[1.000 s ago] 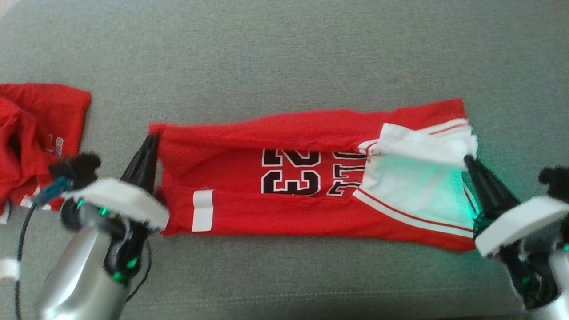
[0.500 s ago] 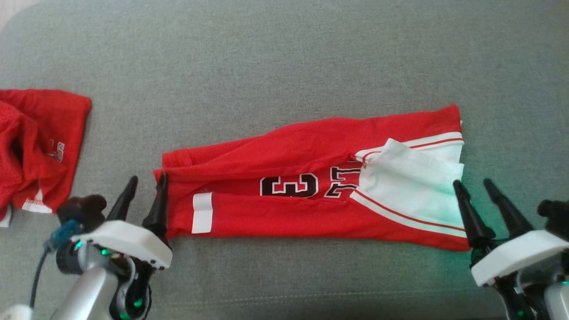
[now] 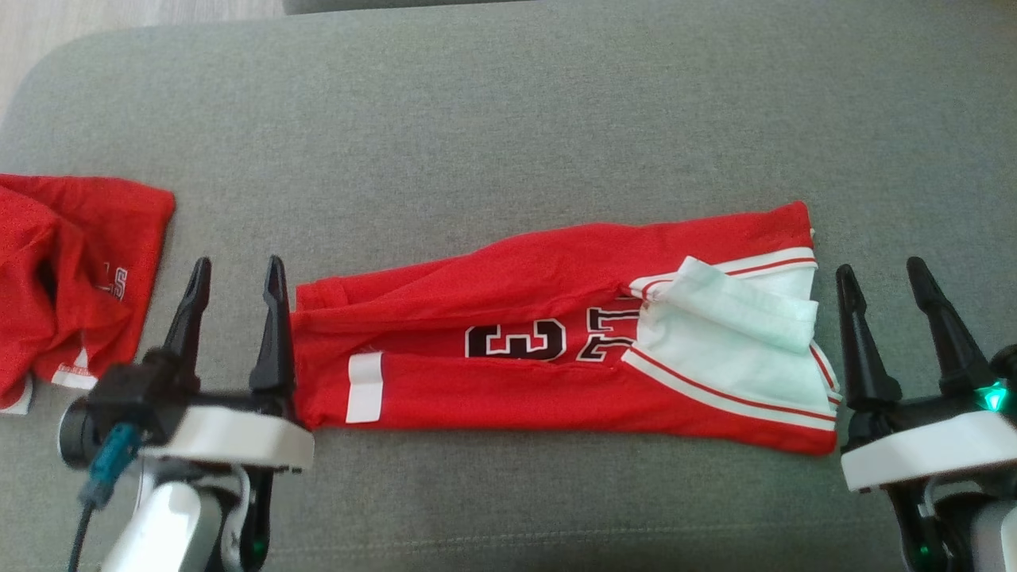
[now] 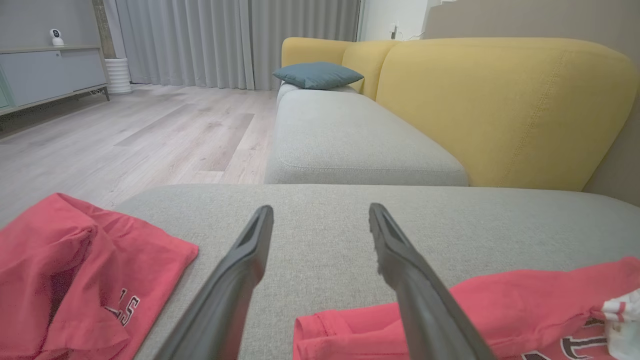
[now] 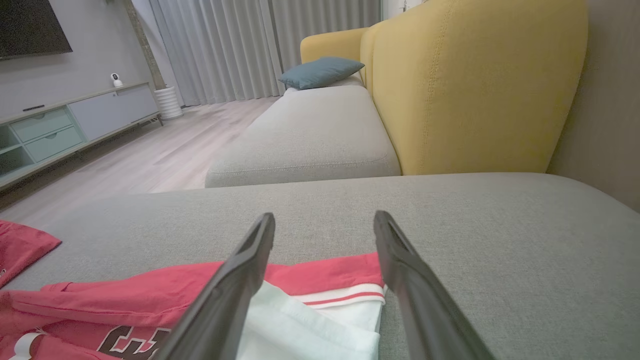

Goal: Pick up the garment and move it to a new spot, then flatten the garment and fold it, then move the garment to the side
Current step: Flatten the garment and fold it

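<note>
The garment (image 3: 516,373) is a red jersey with black numbers and a white, red-striped end. It lies as a long folded strip across the grey cushion (image 3: 508,119). My left gripper (image 3: 238,262) stands open at the strip's left end, its right finger just beside the red edge, nothing between the fingers. My right gripper (image 3: 879,267) stands open just past the white right end, also empty. In the left wrist view the left gripper (image 4: 321,209) points over bare grey cushion beside the garment's (image 4: 525,300) red end. In the right wrist view the right gripper (image 5: 325,216) hangs over the garment's (image 5: 150,295) white end.
A second red garment (image 3: 71,270) lies crumpled at the cushion's left edge. Wooden floor (image 3: 119,16) shows past the cushion's far left corner. A yellow sofa back (image 4: 500,100), another grey seat and a blue pillow (image 4: 317,75) stand beyond.
Both grippers have gone from shut on the garment's ends to open and drawn slightly back. The released garment has settled flat. The head view has shifted.
</note>
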